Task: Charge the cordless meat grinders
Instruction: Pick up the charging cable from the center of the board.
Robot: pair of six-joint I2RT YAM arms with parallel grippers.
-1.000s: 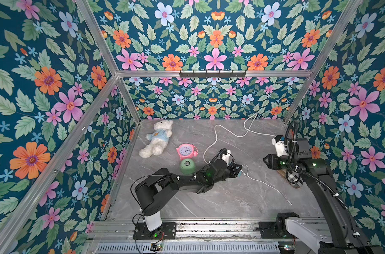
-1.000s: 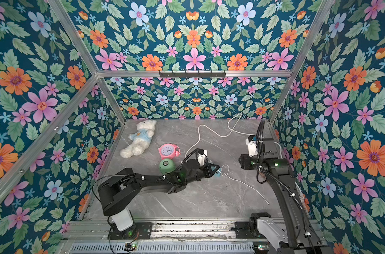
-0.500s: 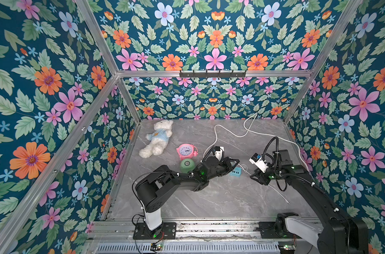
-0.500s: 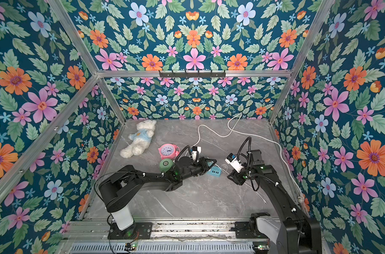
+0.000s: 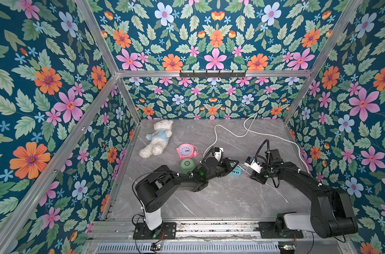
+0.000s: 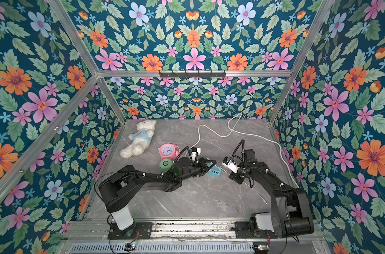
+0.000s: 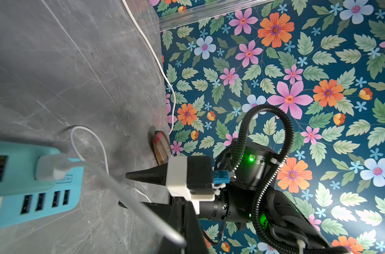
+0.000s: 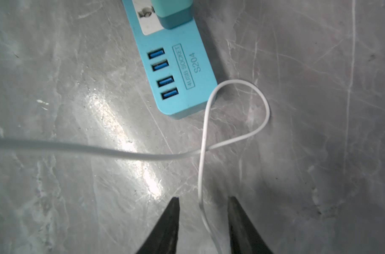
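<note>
My left gripper (image 6: 214,162) is pressed fully together, its tip right by the flat teal plastic USB socket strip (image 6: 214,172); a thin white cable (image 8: 203,136) runs from a white plug (image 7: 53,169) in the teal adapter block on the strip up to those fingers, but I cannot tell whether I am pinching it. My right gripper (image 8: 202,198) hangs low over the grey marble-patterned tabletop (image 5: 209,198) with its jaws narrowly parted; the same cable passes between the black fingertips (image 8: 173,211) with a gap on either side at the tips; beyond them it crosses itself in a loop beside the strip. The small mint-green dome-shaped grinder (image 5: 187,165), round silver button on top, stands on the tabletop just in front of the pink round alarm clock (image 5: 186,151), close against my left arm and apart from the strip; a white plush bear (image 5: 157,138) in a blue shirt lies farther back.
</note>
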